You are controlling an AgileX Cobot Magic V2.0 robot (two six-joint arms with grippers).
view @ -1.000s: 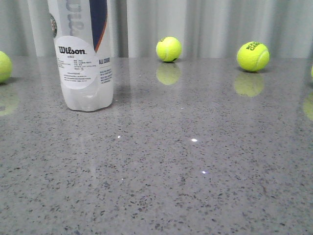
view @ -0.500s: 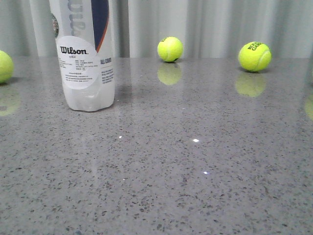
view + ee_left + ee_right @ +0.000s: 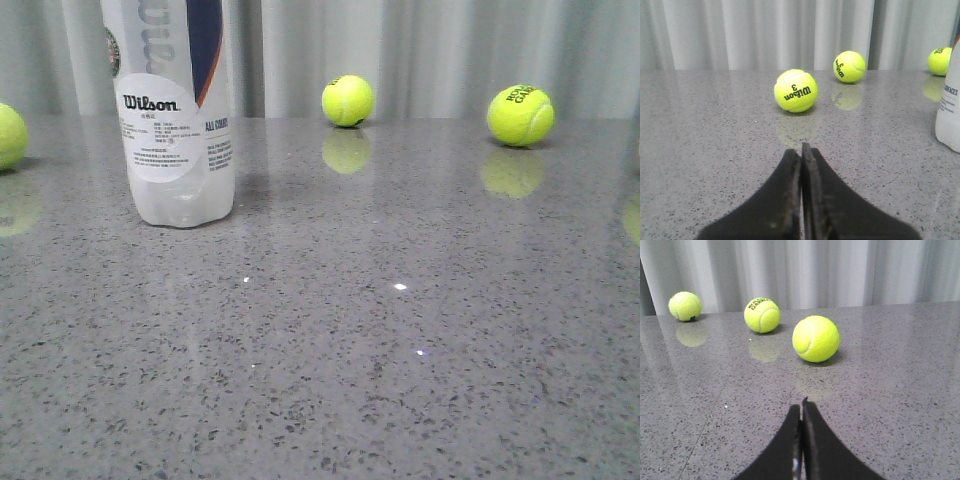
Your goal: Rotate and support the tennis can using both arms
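Both tools clenched empty. Tennis can point(image 3: 175, 110) upright on worktop point(image 3: 400, 350), off to right of left tool point(image 3: 801, 155), well apart; right tool point(image 3: 802, 407) doesn't see it, so left arm likely nearer.

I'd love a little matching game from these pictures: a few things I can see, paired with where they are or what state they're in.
Things:
1. Tennis can
2. Left gripper
3. Ball marked "Wilson 3"
4. Table

States or places:
A. Grey, speckled and shiny enough to mirror the balls
B. Fingers pressed together, holding nothing
C. Standing upright at the left of the front view
D. Lying on the table just beyond the left gripper's fingertips

Pairs: 1-C, 2-B, 3-D, 4-A
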